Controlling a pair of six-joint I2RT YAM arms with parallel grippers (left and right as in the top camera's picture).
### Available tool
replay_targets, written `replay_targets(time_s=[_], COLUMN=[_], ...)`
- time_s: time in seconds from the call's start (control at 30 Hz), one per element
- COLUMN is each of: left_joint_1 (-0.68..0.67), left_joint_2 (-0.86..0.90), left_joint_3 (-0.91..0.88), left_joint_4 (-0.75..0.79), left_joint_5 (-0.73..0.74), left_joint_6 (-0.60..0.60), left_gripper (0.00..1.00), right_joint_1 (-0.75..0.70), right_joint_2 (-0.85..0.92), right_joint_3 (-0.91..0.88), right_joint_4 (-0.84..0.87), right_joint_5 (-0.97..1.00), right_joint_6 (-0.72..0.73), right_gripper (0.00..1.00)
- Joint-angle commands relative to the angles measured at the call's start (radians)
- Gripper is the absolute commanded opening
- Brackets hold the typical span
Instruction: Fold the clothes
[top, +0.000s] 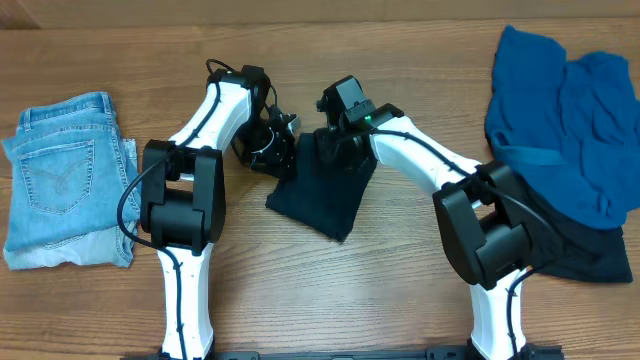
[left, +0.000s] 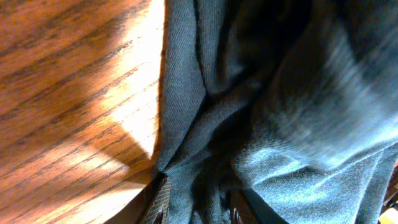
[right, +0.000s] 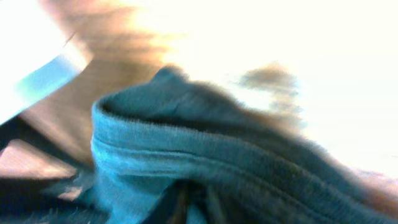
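Observation:
A dark navy garment (top: 318, 198) lies bunched in the middle of the wooden table. My left gripper (top: 272, 148) sits at its upper left edge; in the left wrist view its jaws (left: 194, 211) are part open at a fold of the dark cloth (left: 280, 124). My right gripper (top: 340, 140) is at the garment's upper right edge; in the right wrist view its jaws (right: 193, 208) are slightly open at a hem of the same cloth (right: 186, 155), which fills the lower part of the blurred frame.
Folded light blue jeans shorts (top: 62, 180) lie at the left edge. A pile of blue and dark clothes (top: 565, 130) lies at the right. Bare wood (left: 74, 93) shows beside the cloth.

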Motion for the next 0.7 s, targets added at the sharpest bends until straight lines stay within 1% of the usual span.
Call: replay_targets(time_s=[0.0, 0.23, 0.3, 0.33, 0.37, 0.43, 0.47, 0.57, 0.6, 0.67], left_joint_1=[0.021, 0.021, 0.021, 0.021, 0.023, 0.029, 0.034, 0.05, 0.059, 0.072], left_joint_2=[0.022, 0.022, 0.022, 0.022, 0.022, 0.022, 0.022, 0.022, 0.022, 0.022], left_joint_3=[-0.011, -0.011, -0.011, -0.011, -0.011, -0.011, -0.011, -0.01, -0.008, 0.0], left_joint_4=[0.011, 0.011, 0.013, 0.012, 0.011, 0.012, 0.014, 0.017, 0.02, 0.023], left_joint_5=[-0.126, -0.126, -0.126, -0.127, -0.127, -0.127, -0.127, -0.12, -0.078, 0.002], left_joint_6=[-0.017, -0.017, -0.017, -0.017, -0.017, -0.017, -0.017, -0.017, -0.017, -0.015], left_gripper=[0.37, 0.38, 0.39, 0.41, 0.42, 0.49, 0.5, 0.5, 0.49, 0.49], right_joint_1=[-0.02, -0.08, -0.09, -0.092, -0.097, -0.109, -0.119, -0.131, -0.13, -0.124], right_joint_2=[0.012, 0.022, 0.022, 0.021, 0.004, -0.04, -0.081, -0.198, -0.225, -0.224], right_joint_3=[0.009, 0.009, 0.009, 0.01, 0.027, 0.071, 0.101, 0.134, 0.134, 0.127], right_joint_4=[0.058, 0.034, 0.031, 0.028, -0.011, -0.085, -0.144, -0.301, -0.367, -0.451], right_joint_5=[0.16, 0.201, 0.201, 0.201, 0.204, 0.216, 0.219, 0.181, 0.127, 0.059], right_joint_6=[0.085, 0.103, 0.103, 0.102, 0.091, 0.085, 0.068, 0.053, 0.025, 0.014], right_gripper=[0.19, 0.19, 0.2, 0.2, 0.26, 0.29, 0.3, 0.29, 0.29, 0.29])
